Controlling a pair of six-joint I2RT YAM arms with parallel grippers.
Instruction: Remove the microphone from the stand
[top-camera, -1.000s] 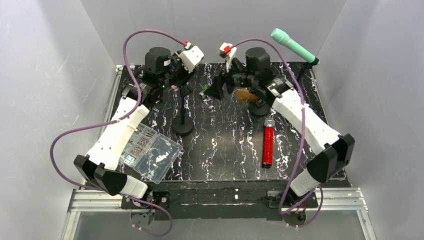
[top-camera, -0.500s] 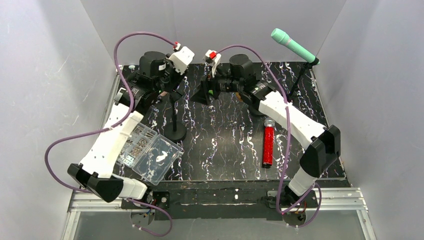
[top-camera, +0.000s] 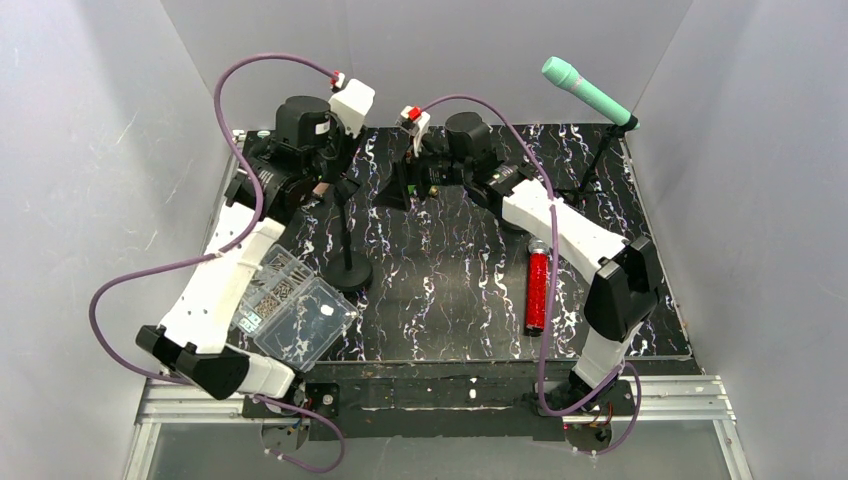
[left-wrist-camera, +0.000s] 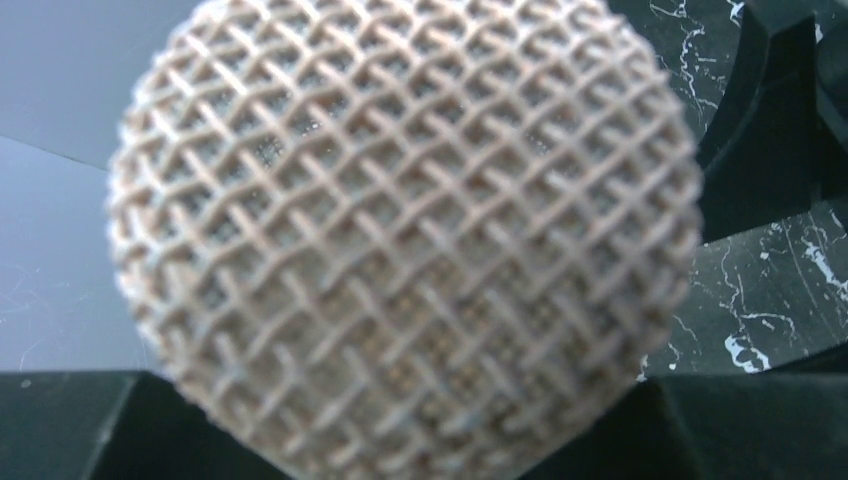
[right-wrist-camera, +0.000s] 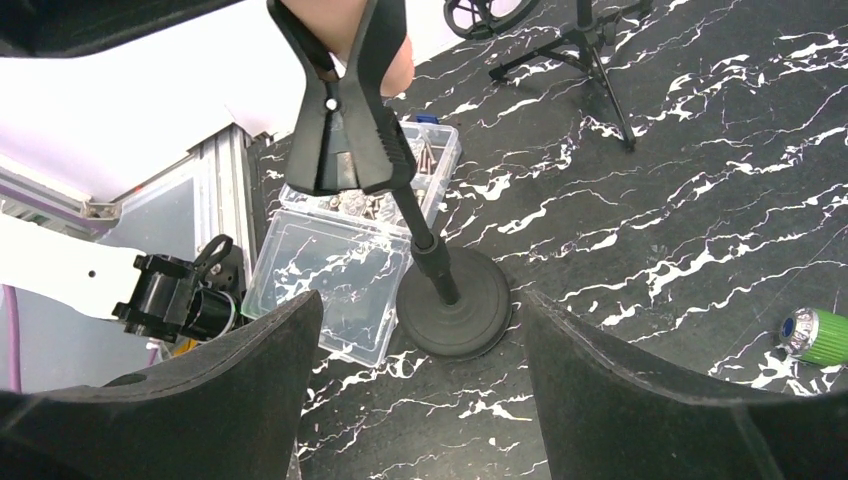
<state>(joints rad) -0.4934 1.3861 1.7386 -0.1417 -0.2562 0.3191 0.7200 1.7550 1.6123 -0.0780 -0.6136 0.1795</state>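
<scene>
My left gripper (top-camera: 328, 183) is clenched on the microphone (left-wrist-camera: 400, 230), whose body sits in the stand (right-wrist-camera: 455, 310)'s clip (right-wrist-camera: 345, 130) (not free, I judge). Right gripper (top-camera: 392, 190) hangs released beside the stand. Lift-out remains.

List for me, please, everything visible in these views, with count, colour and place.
table: one, black with white marbling, under everything.
tripod stand: one, black, back right.
teal microphone: one, teal, on the tripod stand.
red microphone: one, glittery red, lying right of centre.
round-base stand: one, black, left of centre, clip around a pinkish handle.
mesh-headed microphone: one, pale gold, in the left gripper.
clear box: one, transparent, holding screws, front left.
green cylinder: one, green, right wrist view's edge.
arms: two, white and black, near edge.
left gripper: one, black, shut on the mesh-headed microphone.
right gripper: one, black, open, facing the round-base stand.
</scene>
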